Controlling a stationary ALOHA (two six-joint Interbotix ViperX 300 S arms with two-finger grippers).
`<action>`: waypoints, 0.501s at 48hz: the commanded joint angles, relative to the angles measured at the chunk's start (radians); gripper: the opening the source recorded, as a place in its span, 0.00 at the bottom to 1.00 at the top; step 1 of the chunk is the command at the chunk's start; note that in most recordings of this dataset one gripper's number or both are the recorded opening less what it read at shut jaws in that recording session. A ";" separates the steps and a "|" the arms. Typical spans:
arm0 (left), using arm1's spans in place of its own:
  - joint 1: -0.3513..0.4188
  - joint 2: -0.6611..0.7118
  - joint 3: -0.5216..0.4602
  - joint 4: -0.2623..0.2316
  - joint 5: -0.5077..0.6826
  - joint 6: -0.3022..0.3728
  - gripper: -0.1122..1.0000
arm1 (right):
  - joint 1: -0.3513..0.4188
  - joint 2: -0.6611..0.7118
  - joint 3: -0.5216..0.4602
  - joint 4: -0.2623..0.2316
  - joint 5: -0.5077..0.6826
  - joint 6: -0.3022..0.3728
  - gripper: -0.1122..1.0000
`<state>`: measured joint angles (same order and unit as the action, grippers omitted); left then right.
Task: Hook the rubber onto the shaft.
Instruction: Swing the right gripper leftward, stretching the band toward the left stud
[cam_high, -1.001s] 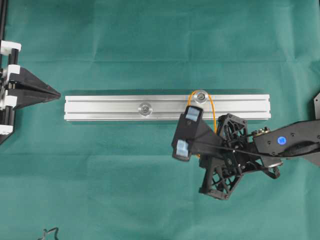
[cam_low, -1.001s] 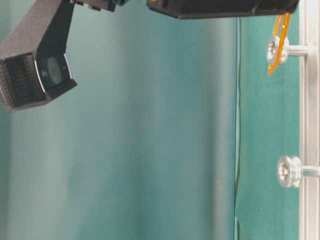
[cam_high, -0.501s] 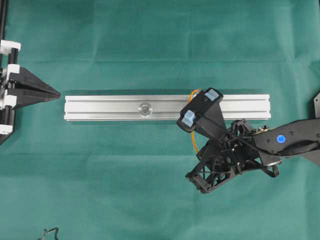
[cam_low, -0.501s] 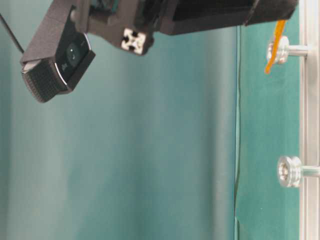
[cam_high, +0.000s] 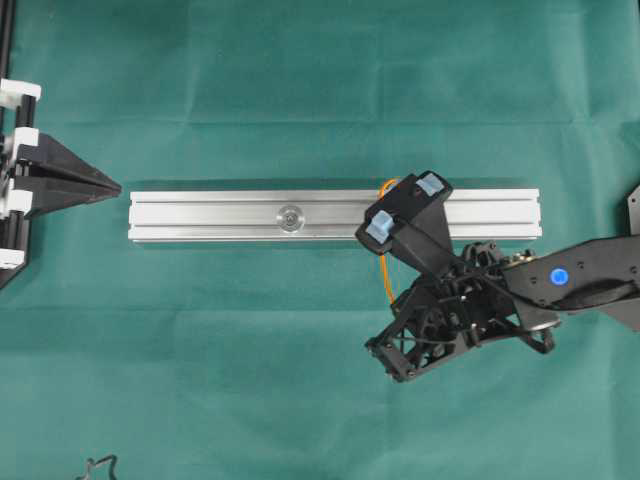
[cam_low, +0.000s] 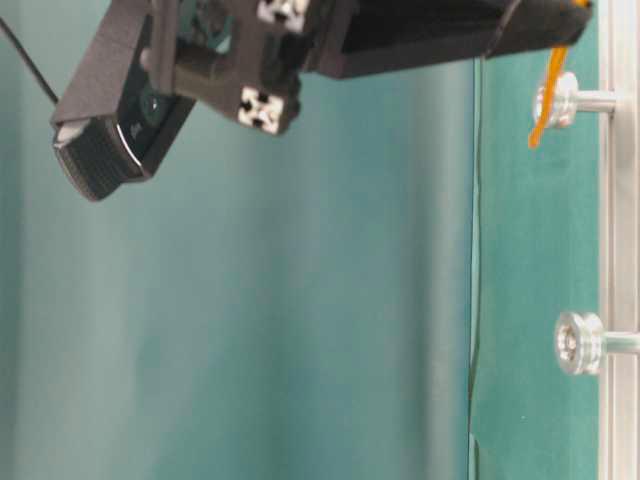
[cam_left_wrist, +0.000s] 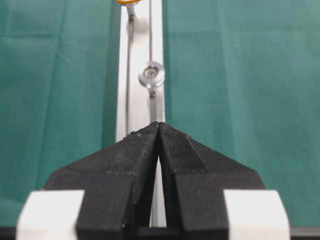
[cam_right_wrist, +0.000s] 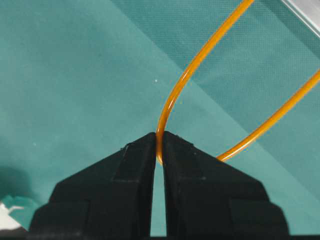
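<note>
Right gripper (cam_right_wrist: 159, 142): jaws pressed together, pinching the band (cam_right_wrist: 172, 97) at its near bend; the strand passes between the tips and both legs run away toward the rail (cam_high: 240, 215)

Left gripper (cam_left_wrist: 159, 131): jaws pressed together on nothing, parked off the rail's left end, tips aimed along it

Band: thin orange loop, one end caught in the right jaws, the other end at the right-hand shaft (cam_low: 565, 100) on the rail, where the table-level view shows orange lying against the shaft's head; whether it sits fully round the stem cannot be told. In the overhead view a short orange stretch (cam_high: 387, 275) shows just off the rail's near edge, under the camera housing

Handling, judged: very light, soft, stretchy, no shape of its own; likely to slip if the pinch loosens. Best held as now, at the bend farthest from the shaft, so that the open loop leads

Axis: long axis runs from the jaws to the right-hand shaft, crossing the rail rather than lying along it; legs slack and bowed apart

Second shaft (cam_high: 290, 217): bare, toward the rail's middle, well apart from the band
</note>
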<state>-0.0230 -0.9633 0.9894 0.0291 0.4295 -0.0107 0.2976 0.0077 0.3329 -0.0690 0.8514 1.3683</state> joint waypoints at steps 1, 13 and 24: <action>-0.003 0.006 -0.034 0.003 -0.006 0.002 0.10 | -0.009 -0.002 -0.048 -0.003 -0.006 0.000 0.16; -0.003 0.006 -0.035 0.003 -0.006 0.002 0.10 | -0.041 0.051 -0.126 -0.035 -0.006 -0.006 0.16; -0.003 0.006 -0.037 0.002 -0.006 0.002 0.10 | -0.074 0.089 -0.179 -0.054 -0.006 -0.006 0.16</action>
<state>-0.0230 -0.9633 0.9863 0.0291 0.4295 -0.0107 0.2301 0.1043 0.1917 -0.1166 0.8514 1.3637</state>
